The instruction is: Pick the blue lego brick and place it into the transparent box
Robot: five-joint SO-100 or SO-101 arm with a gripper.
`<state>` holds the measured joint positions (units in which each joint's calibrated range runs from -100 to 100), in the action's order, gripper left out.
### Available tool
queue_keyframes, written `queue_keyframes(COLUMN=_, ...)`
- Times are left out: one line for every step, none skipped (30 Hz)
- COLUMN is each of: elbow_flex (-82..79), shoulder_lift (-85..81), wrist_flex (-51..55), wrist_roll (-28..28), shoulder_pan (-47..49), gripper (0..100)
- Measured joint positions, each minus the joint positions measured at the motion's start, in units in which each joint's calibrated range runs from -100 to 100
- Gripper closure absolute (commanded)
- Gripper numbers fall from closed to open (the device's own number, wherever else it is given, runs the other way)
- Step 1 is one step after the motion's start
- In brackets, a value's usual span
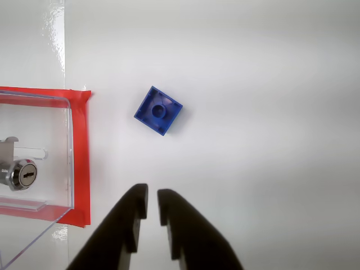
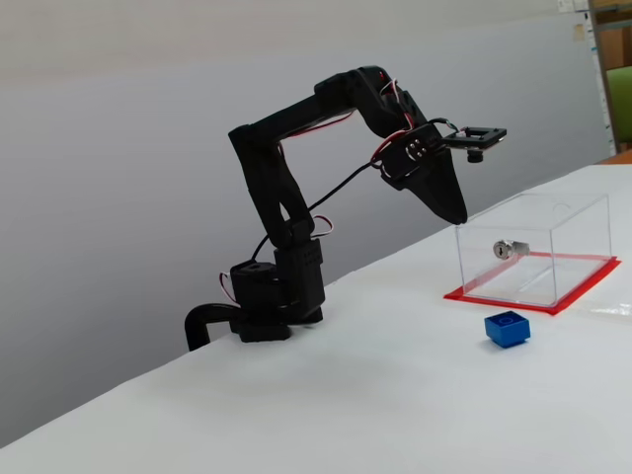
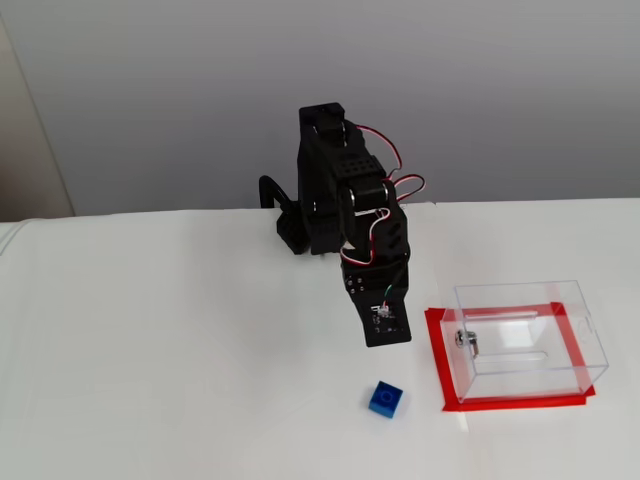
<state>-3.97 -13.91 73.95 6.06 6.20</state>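
Note:
The blue lego brick [image 1: 158, 111] lies hollow side up on the white table, alone, ahead of my gripper [image 1: 153, 196] in the wrist view. The gripper's black fingers are almost together and hold nothing. It hangs in the air above the table [image 2: 459, 215], well clear of the brick [image 2: 507, 329]. The transparent box [image 1: 50, 101] sits at the left edge of the wrist view on its red base [image 1: 82, 157], with its silver lock [image 1: 19, 173] showing. In a fixed view from above, the brick [image 3: 385, 399] lies just left of the box [image 3: 520, 300] and below the gripper [image 3: 385, 340].
The arm's base [image 2: 267, 306] stands clamped at the table's far edge. The white table [image 3: 150, 350] is bare around the brick. The box's red base [image 3: 515, 403] lies close to the table's right part.

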Motion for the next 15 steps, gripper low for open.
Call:
queue_keyframes(elbow_flex=0.88, shoulder_lift=1.18, wrist_flex=0.0, wrist_roll=0.0, shoulder_pan=0.0, gripper=98)
queue_keyframes(elbow_flex=1.59, shoulder_lift=2.2, wrist_flex=0.0, wrist_roll=0.0, shoulder_pan=0.0, gripper=98)
queue_keyframes(elbow_flex=2.12, shoulder_lift=3.13, wrist_flex=0.0, wrist_roll=0.0, shoulder_pan=0.0, gripper=98)
queue_keyframes(elbow_flex=2.56, shoulder_lift=3.97, wrist_flex=0.0, wrist_roll=-0.1, shoulder_pan=0.0, gripper=98)
queue_keyframes(elbow_flex=2.82, shoulder_lift=4.74, wrist_flex=0.0, wrist_roll=-0.44, shoulder_pan=0.0, gripper=98)
queue_keyframes(elbow_flex=3.09, shoulder_lift=5.41, wrist_flex=0.0, wrist_roll=-1.12, shoulder_pan=0.0, gripper=98)
queue_keyframes(elbow_flex=3.18, shoulder_lift=5.75, wrist_flex=0.0, wrist_roll=-1.71, shoulder_pan=0.0, gripper=98)
queue_keyframes(elbow_flex=3.35, shoulder_lift=6.34, wrist_flex=0.0, wrist_roll=-2.3, shoulder_pan=0.0, gripper=98)
queue_keyframes(elbow_flex=3.8, shoulder_lift=6.93, wrist_flex=0.0, wrist_roll=-2.78, shoulder_pan=-0.11, gripper=98)
queue_keyframes(elbow_flex=3.88, shoulder_lift=7.44, wrist_flex=0.0, wrist_roll=-3.22, shoulder_pan=-0.11, gripper=98)
queue_keyframes(elbow_flex=3.88, shoulder_lift=8.03, wrist_flex=0.0, wrist_roll=-3.71, shoulder_pan=-0.11, gripper=98)
queue_keyframes(elbow_flex=4.06, shoulder_lift=8.63, wrist_flex=0.0, wrist_roll=-4.3, shoulder_pan=-0.11, gripper=98)
queue_keyframes(elbow_flex=4.06, shoulder_lift=9.13, wrist_flex=0.0, wrist_roll=-4.64, shoulder_pan=-0.11, gripper=98)
queue_keyframes(elbow_flex=4.06, shoulder_lift=9.81, wrist_flex=0.0, wrist_roll=-4.84, shoulder_pan=-0.11, gripper=98)
queue_keyframes(elbow_flex=4.06, shoulder_lift=10.4, wrist_flex=0.0, wrist_roll=-4.89, shoulder_pan=-0.11, gripper=98)
